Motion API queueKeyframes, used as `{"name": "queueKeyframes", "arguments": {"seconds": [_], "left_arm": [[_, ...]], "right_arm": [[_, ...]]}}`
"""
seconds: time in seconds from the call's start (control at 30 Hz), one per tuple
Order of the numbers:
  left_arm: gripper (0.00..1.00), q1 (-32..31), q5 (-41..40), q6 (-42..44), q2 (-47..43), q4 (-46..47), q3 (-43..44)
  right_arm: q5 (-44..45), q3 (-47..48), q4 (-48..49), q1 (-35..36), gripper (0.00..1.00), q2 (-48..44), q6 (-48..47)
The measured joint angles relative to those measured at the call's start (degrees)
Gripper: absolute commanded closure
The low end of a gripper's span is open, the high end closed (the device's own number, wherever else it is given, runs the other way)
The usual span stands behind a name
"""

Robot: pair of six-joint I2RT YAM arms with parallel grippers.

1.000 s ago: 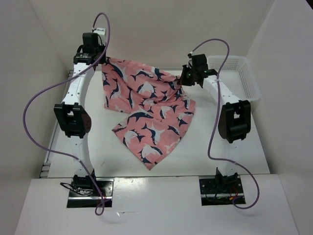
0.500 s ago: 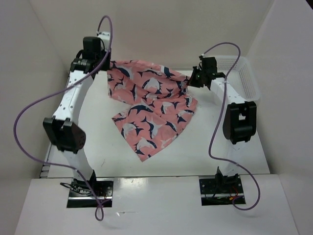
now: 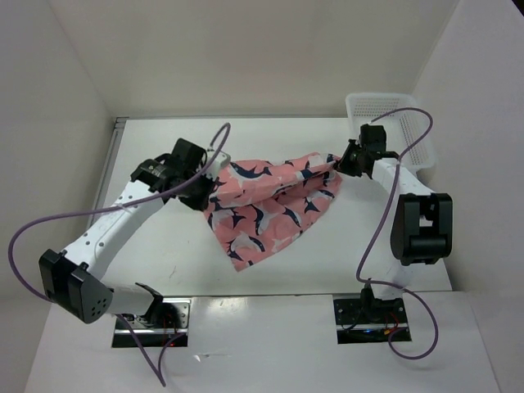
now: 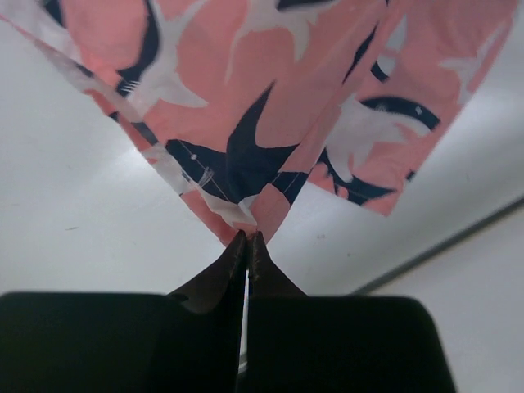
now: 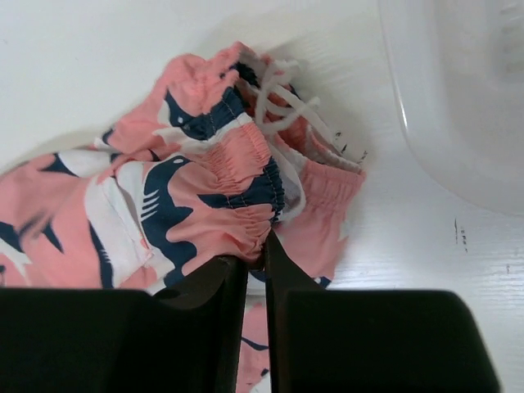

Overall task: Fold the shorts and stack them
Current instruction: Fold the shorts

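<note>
The salmon-pink shorts [image 3: 270, 201] with navy-and-white shark shapes hang stretched between my two grippers over the middle of the table, lower part draped on the surface. My left gripper [image 3: 206, 190] is shut on the left corner of the shorts [image 4: 246, 115]; the fingers [image 4: 233, 262] pinch a hem point. My right gripper [image 3: 340, 162] is starting to open at the elastic waistband of the shorts [image 5: 205, 180], with the white drawstring [image 5: 282, 98] bunched above its fingers [image 5: 282, 262].
A white mesh basket [image 3: 405, 123] stands at the back right, close behind the right gripper; its translucent wall shows in the right wrist view [image 5: 458, 90]. White walls surround the table [image 3: 164, 155]. Purple cables loop off both arms.
Both grippers have lowered and come toward the front with the shorts. The left arm swung down and right toward the table's middle; the cloth now lies lower and more bunched.
</note>
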Motion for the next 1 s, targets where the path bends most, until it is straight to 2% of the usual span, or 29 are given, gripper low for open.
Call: {"name": "queueKeyframes", "arguments": {"seconds": [0.17, 0.2, 0.23, 0.3, 0.33, 0.4, 0.5, 0.7, 0.83, 0.9, 0.97, 1.0], "left_arm": [[1.00, -5.6, 5.6, 0.0, -0.7, -2.4, -6.6], [0.96, -6.5, 6.6, 0.0, -0.6, -2.6, -7.9], [0.90, -7.2, 7.6, 0.0, -0.5, -2.7, -8.7], [0.72, -8.4, 9.8, 0.2, -0.5, -3.5, -9.6], [0.63, -8.9, 10.9, 0.2, -0.5, -4.3, -9.8], [0.57, -9.5, 13.5, 0.1, -0.5, -6.0, -10.1], [0.49, -9.6, 16.1, 0.1, -0.8, -8.2, -11.4], [0.47, -9.3, 15.8, 0.0, -3.6, -10.4, -14.1], [0.42, -5.4, 9.8, 0.1, -3.7, -2.6, -15.7], [0.38, -1.4, 6.3, 0.2, -2.2, 2.7, -16.3], [0.37, 3.4, 4.0, 0.1, 1.3, 8.0, -16.1], [0.34, 6.0, 3.4, 0.0, 3.9, 9.9, -15.6]], "right_arm": [[2.1, -1.0, 1.1, -0.7, 0.78, -2.5, 1.3], [2.3, -1.3, 1.3, -0.8, 0.74, -2.6, 1.5], [2.4, -1.5, 1.3, -0.8, 0.68, -2.6, 1.7], [3.1, -2.1, 1.2, -0.8, 0.52, -2.6, 2.2], [3.5, -2.4, 1.2, -0.9, 0.29, -2.6, 2.2], [5.1, -2.9, 1.1, -1.0, 0.21, -2.9, 2.8], [8.1, -5.2, 0.2, -1.3, 0.20, -5.7, 3.6], [16.3, -10.0, -4.0, -0.5, 0.20, -23.1, 4.9], [23.1, -8.9, -4.2, 7.9, 0.15, -29.8, 4.5], [24.5, -8.5, -4.2, 11.9, 0.15, -29.2, 4.3], [24.4, -8.5, -4.5, 13.6, 0.11, -26.3, 4.6], [24.5, -8.6, -4.5, 13.6, 0.06, -24.5, 4.8]]}}
